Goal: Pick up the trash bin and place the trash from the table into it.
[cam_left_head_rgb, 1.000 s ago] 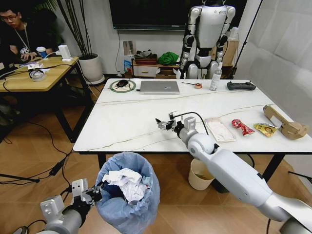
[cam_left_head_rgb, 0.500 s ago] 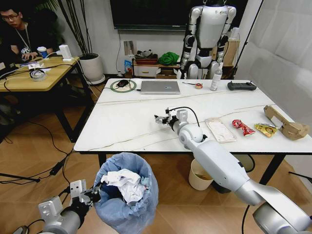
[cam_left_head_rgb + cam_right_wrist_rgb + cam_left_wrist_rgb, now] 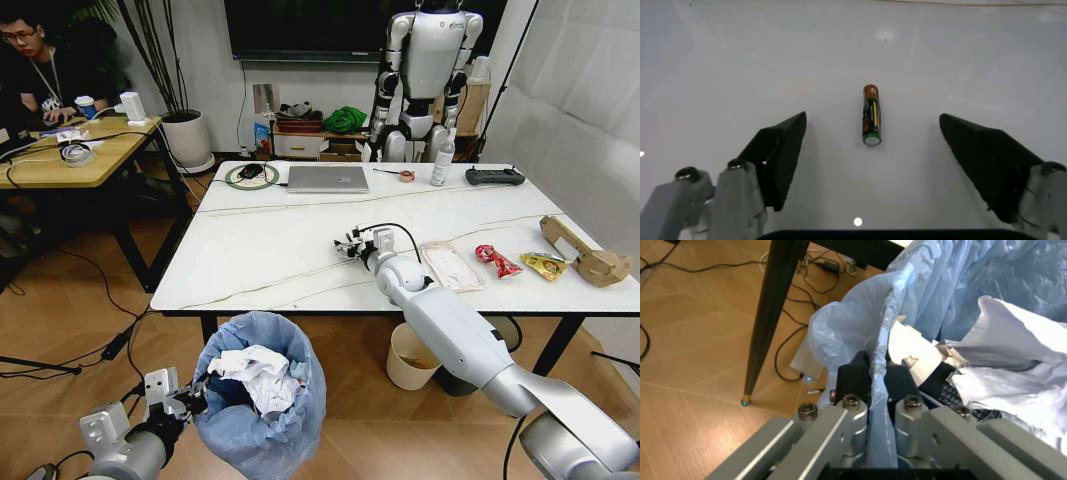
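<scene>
Right end effector (image 3: 873, 150) spread wide over the white marble-look desk (image 3: 260, 250), fingers apart on either side of a small green-and-orange battery (image 3: 871, 115) lying flat on the top, not touching it. In the head view the same end effector (image 3: 352, 247) sits near the desk's middle, arm reaching in from the front edge.

Left end effector (image 3: 877, 385) clamped tight on the rim of the small round trash bin lined with a crinkly light-blue plastic bag (image 3: 262, 400), one finger (image 3: 855, 380) outside the bag film, the other inside. Bin held below the desk's front edge (crumpled white tissues (image 3: 262, 375) already inside).

On the desk to the right: clear plastic package (image 3: 452, 266), red wrapper (image 3: 496, 260), yellow wrapper (image 3: 546, 264), brown paper bag (image 3: 588, 256).
</scene>
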`<state>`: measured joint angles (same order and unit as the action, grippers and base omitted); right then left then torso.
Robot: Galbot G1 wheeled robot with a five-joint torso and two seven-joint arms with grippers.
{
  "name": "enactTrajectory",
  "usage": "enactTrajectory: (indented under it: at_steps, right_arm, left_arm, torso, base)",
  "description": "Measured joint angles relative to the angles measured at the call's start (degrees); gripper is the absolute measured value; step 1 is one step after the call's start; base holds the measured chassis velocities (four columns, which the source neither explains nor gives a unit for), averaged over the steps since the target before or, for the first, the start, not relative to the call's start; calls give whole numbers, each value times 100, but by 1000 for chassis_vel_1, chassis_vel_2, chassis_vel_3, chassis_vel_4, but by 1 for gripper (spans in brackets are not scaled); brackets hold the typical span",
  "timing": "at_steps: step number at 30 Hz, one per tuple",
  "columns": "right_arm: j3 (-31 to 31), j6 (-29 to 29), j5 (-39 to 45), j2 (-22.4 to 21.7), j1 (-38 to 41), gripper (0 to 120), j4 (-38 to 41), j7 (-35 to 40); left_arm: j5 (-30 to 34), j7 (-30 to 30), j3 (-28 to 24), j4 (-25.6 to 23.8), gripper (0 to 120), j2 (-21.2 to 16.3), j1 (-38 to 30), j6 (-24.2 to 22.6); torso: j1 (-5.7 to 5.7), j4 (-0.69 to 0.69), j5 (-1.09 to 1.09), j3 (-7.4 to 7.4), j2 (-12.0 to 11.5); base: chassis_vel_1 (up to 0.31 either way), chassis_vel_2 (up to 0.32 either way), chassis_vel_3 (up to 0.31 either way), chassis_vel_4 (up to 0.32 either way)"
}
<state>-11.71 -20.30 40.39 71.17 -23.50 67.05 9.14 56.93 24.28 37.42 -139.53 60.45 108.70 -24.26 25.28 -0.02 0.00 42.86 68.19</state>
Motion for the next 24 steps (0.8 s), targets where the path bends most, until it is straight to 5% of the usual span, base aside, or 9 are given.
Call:
enactTrajectory:
  at_steps: [17,24]
  right_arm:
    - [-52,-14,4,-106,-100,10,154,0]
    - [-66,-18,10,-123,-113,0,200,-3]
  left_arm:
    - [0,0,-5,-1,0,-12,-2,3]
    - [2,1,-11,2,0,-19,-12,4]
  torso:
    - [0,0,-1,-1,0]
    - [0,0,-1,-1,0]
  base:
    - [0,0,0,0]
    - [0,0,0,0]
